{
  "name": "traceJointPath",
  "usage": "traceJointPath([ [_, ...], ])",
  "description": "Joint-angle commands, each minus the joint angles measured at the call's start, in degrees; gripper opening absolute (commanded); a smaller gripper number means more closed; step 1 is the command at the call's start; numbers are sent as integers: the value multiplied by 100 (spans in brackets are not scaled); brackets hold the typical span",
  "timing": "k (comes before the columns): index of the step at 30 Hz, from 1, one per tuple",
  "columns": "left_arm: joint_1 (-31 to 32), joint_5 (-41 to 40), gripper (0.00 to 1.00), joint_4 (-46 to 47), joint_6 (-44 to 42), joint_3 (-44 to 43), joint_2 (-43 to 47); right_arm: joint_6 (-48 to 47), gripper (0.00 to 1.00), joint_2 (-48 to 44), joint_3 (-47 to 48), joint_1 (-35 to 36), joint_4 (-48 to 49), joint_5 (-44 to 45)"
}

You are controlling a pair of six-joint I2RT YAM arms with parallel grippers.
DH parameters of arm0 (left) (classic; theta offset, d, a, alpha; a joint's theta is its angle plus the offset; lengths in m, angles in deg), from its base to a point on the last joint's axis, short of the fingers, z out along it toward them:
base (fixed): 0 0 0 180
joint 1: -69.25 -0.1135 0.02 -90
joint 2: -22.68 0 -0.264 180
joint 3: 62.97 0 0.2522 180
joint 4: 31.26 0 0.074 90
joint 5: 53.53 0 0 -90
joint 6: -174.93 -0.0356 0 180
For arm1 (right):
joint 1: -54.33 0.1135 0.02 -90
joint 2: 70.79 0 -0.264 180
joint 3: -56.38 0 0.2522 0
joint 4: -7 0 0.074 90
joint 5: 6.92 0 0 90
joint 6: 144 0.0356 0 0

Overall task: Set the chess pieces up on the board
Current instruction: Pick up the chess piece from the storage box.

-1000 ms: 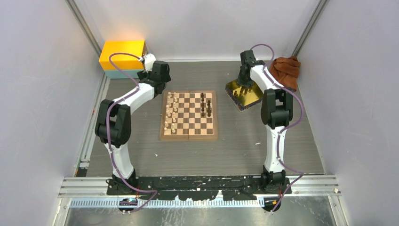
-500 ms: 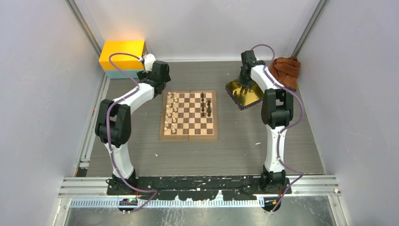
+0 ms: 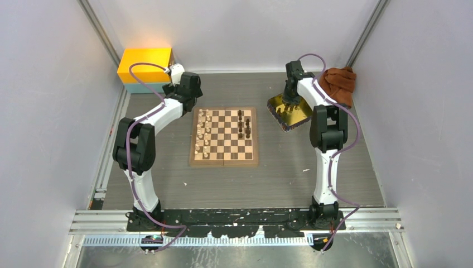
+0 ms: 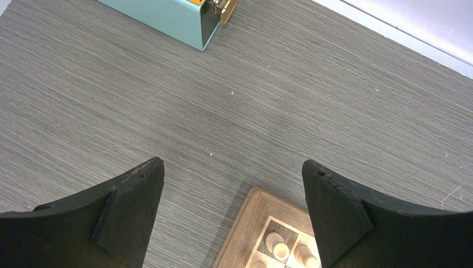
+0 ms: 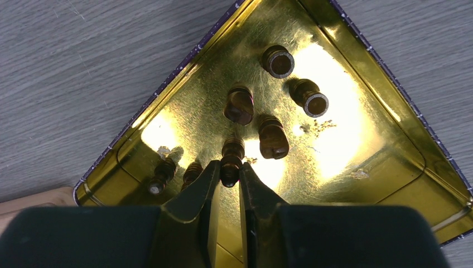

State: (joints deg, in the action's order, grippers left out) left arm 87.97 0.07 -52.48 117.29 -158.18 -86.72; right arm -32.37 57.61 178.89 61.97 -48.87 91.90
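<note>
I have the right gripper pinched narrow on 1 dark piece in the tray, which looks light, hard and slick, so I'd hold it mid-body; left gripper is wide open and empty.

1. We see the board lying flat in the middle of the bench, with light and dark brown checks inside a tan border.
2. Pale cream pieces stand in its two left-hand files, and a few dark brown pieces stand towards its right side.
3. More dark pieces lie loose in the gold tray, and one dark piece sits pinched between the fingertips of the right hand.
</note>
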Motion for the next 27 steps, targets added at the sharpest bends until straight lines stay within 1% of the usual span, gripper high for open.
traceJointPath([
  [1,-26,-51,94,228,-11,-25,86,55,12,-179,-18,-21,71,-21],
  [4,-26,-43,94,227,-10,-11,95,38,2,-216,-16,-22,87,-4],
  [5,-26,-42,94,228,-8,-16,95,31,1,-246,-17,-13,99,3],
  [16,-26,-34,93,219,-3,-7,131,-251,1,-579,-213,-5,591,-55],
  [27,-26,-31,93,227,-30,-27,122,-536,1,-688,-309,58,818,48],
])
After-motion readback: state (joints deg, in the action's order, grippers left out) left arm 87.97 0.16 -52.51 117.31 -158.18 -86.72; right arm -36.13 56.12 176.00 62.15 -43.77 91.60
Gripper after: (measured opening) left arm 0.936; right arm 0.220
